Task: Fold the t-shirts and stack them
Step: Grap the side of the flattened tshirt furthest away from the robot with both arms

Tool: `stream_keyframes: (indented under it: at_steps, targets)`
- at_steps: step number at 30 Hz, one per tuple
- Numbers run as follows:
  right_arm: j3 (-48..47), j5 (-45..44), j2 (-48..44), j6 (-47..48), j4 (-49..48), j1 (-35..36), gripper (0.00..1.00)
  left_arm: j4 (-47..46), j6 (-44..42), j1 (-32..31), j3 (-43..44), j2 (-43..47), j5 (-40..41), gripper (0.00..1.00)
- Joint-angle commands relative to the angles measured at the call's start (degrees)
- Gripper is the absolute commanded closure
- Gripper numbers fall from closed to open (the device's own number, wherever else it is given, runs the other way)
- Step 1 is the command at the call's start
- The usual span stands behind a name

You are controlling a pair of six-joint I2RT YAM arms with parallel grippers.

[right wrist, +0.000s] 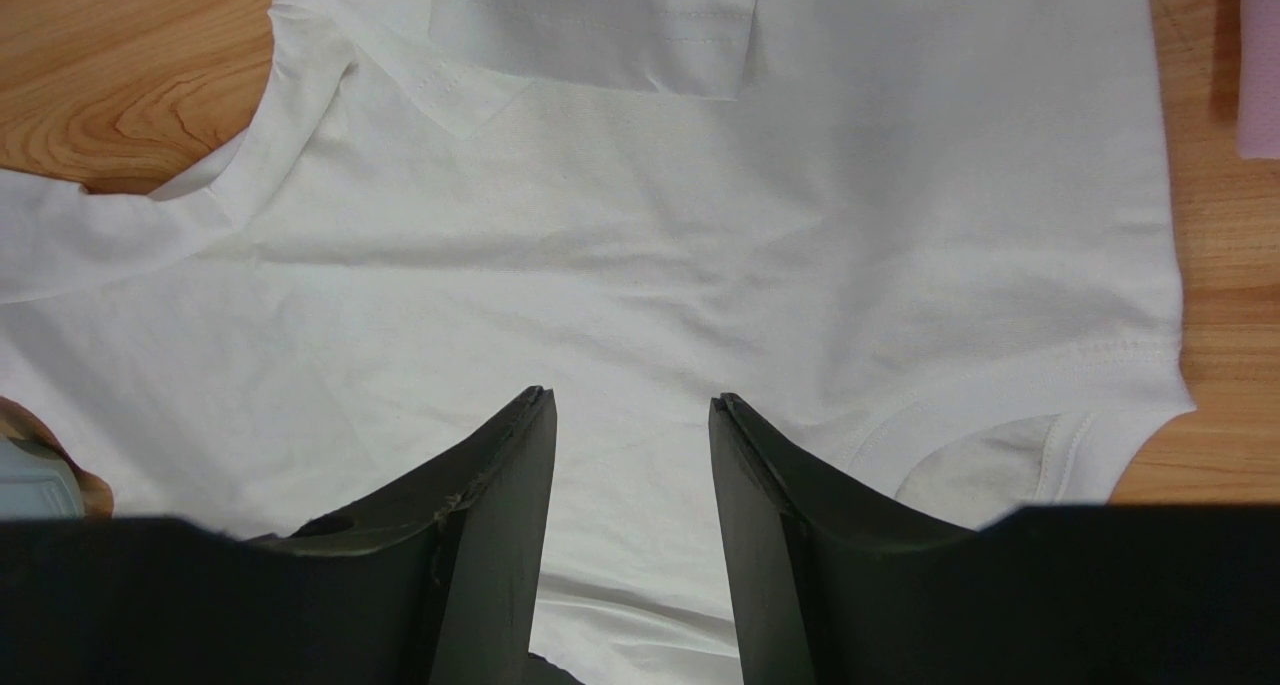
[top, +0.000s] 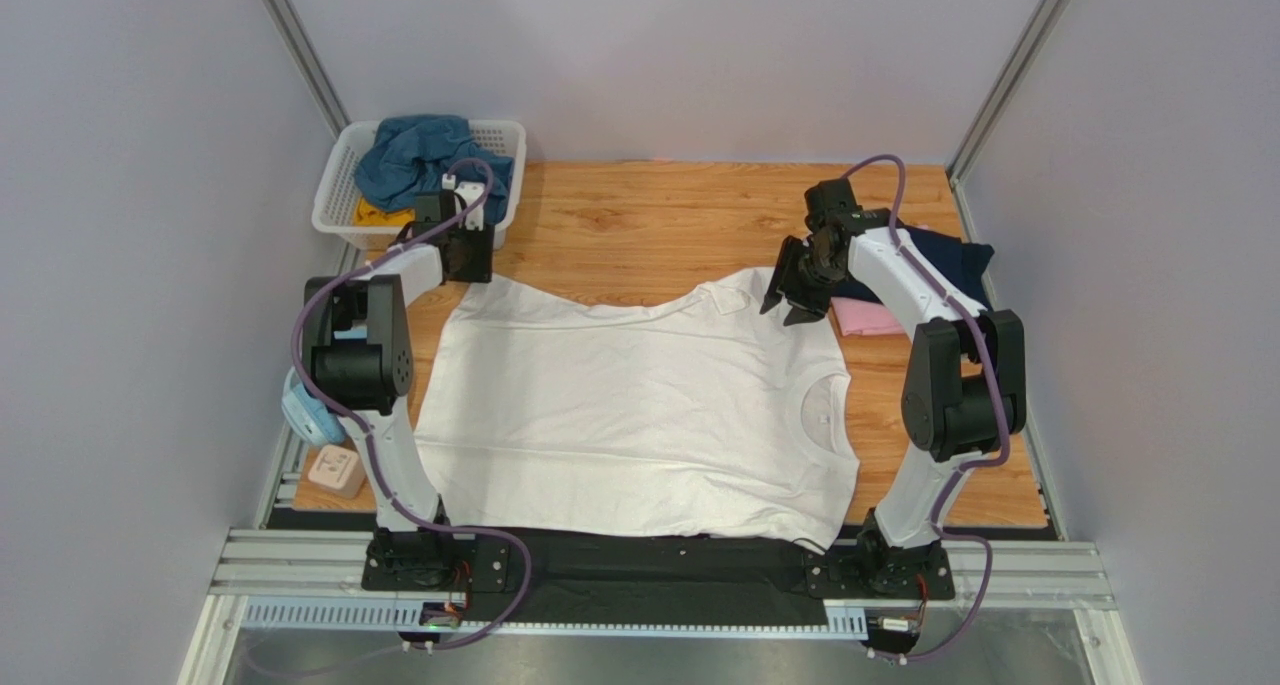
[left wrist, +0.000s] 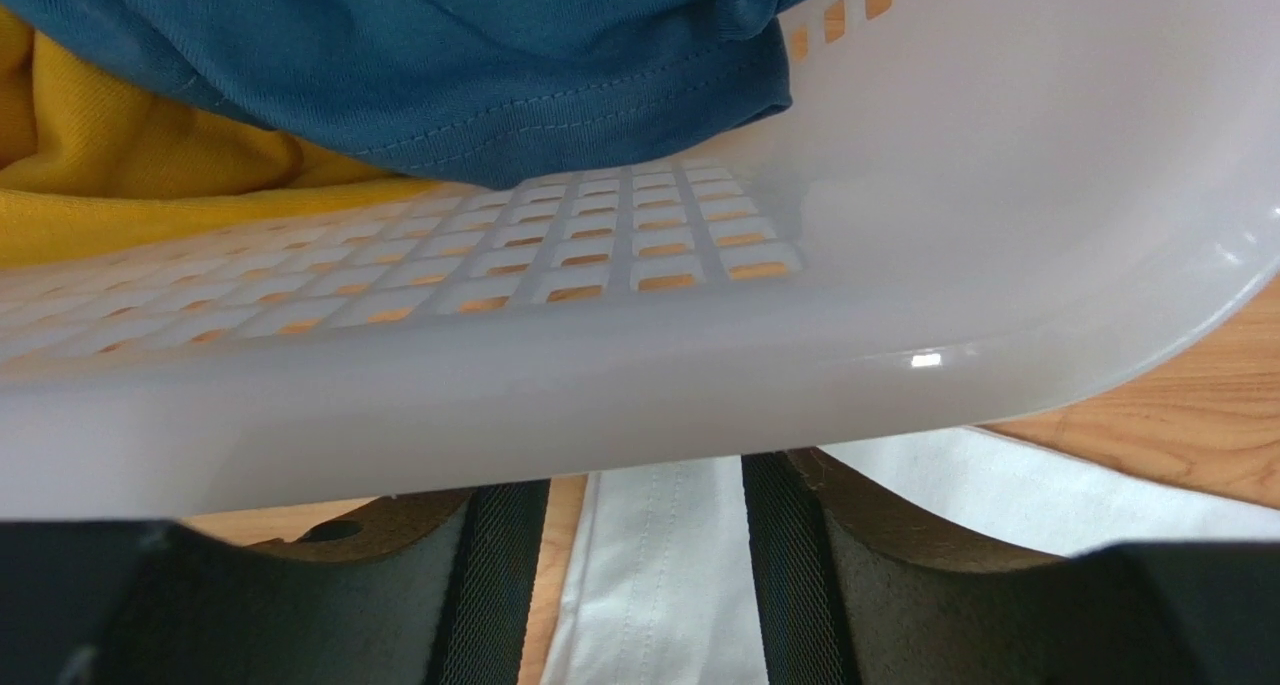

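Observation:
A large white t-shirt [top: 631, 415] lies spread flat on the wooden table. My left gripper [top: 466, 258] hangs at its far left corner, right against the basket. In the left wrist view the left gripper [left wrist: 646, 468] stands open, a hem of the white t-shirt [left wrist: 661, 580] lies below the gap, and the basket rim hides the fingertips. My right gripper [top: 792, 303] hovers over the far right sleeve. In its own view the right gripper [right wrist: 631, 400] is open above the white t-shirt [right wrist: 676, 265] and holds nothing.
The white slatted basket [top: 504, 138] at the far left holds a teal-blue t-shirt [top: 413, 153] and a yellow one [top: 379, 216]. Navy [top: 947, 258] and pink [top: 864, 319] t-shirts lie at the far right. Light-blue headphones [top: 308, 412] and a small white box [top: 334, 471] sit at the left edge.

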State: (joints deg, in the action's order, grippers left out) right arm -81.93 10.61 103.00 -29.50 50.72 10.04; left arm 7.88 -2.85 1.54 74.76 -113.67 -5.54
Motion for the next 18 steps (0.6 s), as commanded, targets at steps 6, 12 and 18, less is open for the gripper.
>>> stream_keyframes:
  at_steps: [6,12,18]
  targets:
    - [-2.4,0.4,-0.3,0.2,-1.2,-0.2,0.52,-10.2,-2.7,0.1,-10.3,12.8,-1.8,0.47]
    - [-0.7,0.6,-1.1,0.0,-1.9,-0.2,0.52,-19.2,-13.5,0.6,-16.6,19.2,-4.1,0.47]
    - [0.1,0.6,-1.7,-0.4,-2.4,-0.1,0.52,-21.0,-12.4,4.7,-18.9,20.7,-10.0,0.45]
